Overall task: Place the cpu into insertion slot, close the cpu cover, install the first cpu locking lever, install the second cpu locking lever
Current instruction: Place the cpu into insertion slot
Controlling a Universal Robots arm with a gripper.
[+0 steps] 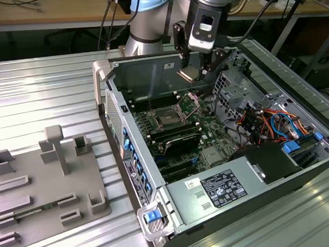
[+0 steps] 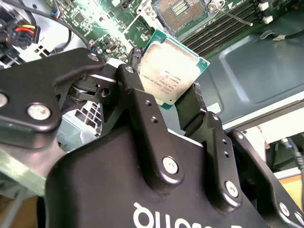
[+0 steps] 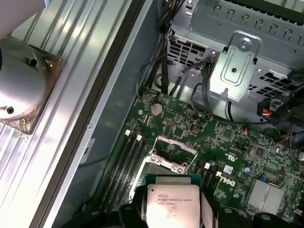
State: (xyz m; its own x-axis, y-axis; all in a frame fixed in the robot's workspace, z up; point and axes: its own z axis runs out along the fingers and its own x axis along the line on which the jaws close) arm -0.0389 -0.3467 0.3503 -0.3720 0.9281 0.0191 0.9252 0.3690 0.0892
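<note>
Gripper (image 1: 193,71) is clamped on the cpu (image 2: 173,66), with the black fingers (image 2: 137,95) pressing on two opposite edges. The metal top with its print faces the wrist cameras and the green edge shows around it. The cpu sticks out past the fingertips and touches nothing else.

In the exterior view the gripper hangs in the air inside the open case (image 1: 144,74), above the board and near the back wall. The slot (image 1: 167,117) is lower than the gripper and off toward the exterior view's left. It holds no chip, and its contact field is bare in the second wrist view (image 2: 179,10).

The cover (image 3: 178,144) is swung up on its hinge, so the slot is open. In the first wrist view it stands just beyond the held cpu (image 3: 172,206), and the slot's rim runs under the chip's far edge.

Memory slots (image 2: 223,26) run alongside the slot, below the gripper. A drive cage (image 3: 237,57) sits farther out past the fingertips, with cable bundles beside it. The power supply (image 1: 225,187) is well away from the gripper at the case's near end.

A grey fixture plate (image 1: 39,194) lies outside the case on the ribbed metal table (image 1: 38,93), far from the gripper on the exterior view's left.
</note>
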